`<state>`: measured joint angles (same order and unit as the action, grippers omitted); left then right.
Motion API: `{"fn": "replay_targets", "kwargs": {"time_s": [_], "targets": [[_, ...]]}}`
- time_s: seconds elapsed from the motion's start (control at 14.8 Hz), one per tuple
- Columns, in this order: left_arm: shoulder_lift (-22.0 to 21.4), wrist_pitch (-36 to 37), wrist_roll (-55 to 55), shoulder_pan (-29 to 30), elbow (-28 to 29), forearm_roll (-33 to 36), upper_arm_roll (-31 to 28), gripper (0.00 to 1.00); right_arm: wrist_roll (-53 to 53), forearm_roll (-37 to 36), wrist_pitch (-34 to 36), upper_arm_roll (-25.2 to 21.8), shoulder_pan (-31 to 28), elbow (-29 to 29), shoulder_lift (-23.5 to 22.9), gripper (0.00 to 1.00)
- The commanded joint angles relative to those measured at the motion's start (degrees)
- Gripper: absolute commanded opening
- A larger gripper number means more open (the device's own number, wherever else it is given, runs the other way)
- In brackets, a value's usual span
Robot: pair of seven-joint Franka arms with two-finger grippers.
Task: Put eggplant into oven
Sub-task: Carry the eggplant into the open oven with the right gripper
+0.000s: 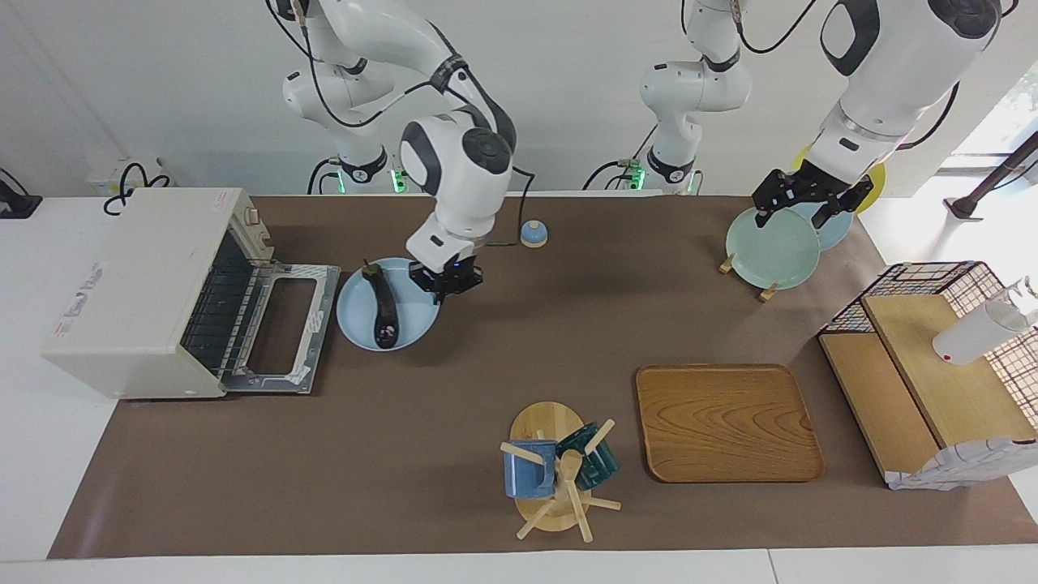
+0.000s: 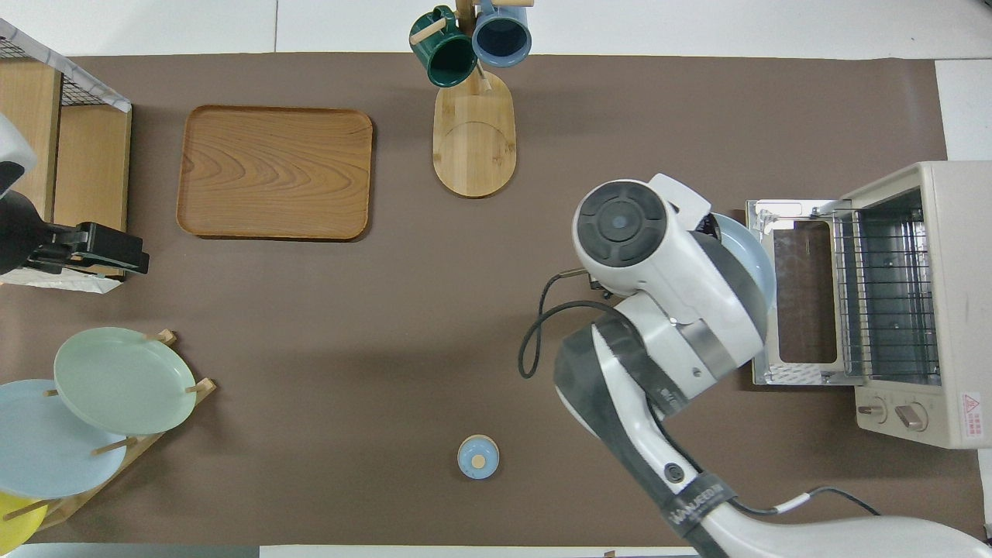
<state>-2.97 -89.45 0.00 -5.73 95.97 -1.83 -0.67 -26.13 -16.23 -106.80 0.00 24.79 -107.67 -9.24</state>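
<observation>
Eggplant on blue plate clamped by right jaws, beside open oven door.

i'm working in a robot lab dressed up as a kitchen. two white arms are bolted at the edge of a tabletop covered in brown paper, cables trailing against a bare white wall. the props are household ones: a toaster oven with its door down, plates on a wooden rack, mugs on a wooden stand, a wooden tray.
</observation>
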Motion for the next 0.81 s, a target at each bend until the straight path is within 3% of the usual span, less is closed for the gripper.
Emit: {"fn": "replay_targets", "kwargs": {"time_s": [0.0, 0.27, 0.47, 0.74], "targets": [[0.3, 1.3, 0.8, 1.8, -0.7, 1.1, 1.6, 1.00, 8.4, -1.1, -1.3, 0.9, -8.0, -9.2, 6.9, 0.00], [2.8, 1.6, 0.9, 1.7, -3.5, 1.1, 1.2, 1.00, 22.7, -1.1, -1.4, 0.9, -19.4, -10.5, 8.0, 0.00], [1.7, 2.2, 0.9, 1.7, -3.4, 1.1, 1.4, 1.00, 31.9, -1.2, -4.7, 0.9, -26.4, -11.8, 8.1, 0.00], [0.4, 2.6, 0.8, 1.7, -2.7, 1.1, 1.5, 1.00, 32.5, -1.0, -10.6, 1.0, -29.1, -17.5, 9.9, 0.00]]}}
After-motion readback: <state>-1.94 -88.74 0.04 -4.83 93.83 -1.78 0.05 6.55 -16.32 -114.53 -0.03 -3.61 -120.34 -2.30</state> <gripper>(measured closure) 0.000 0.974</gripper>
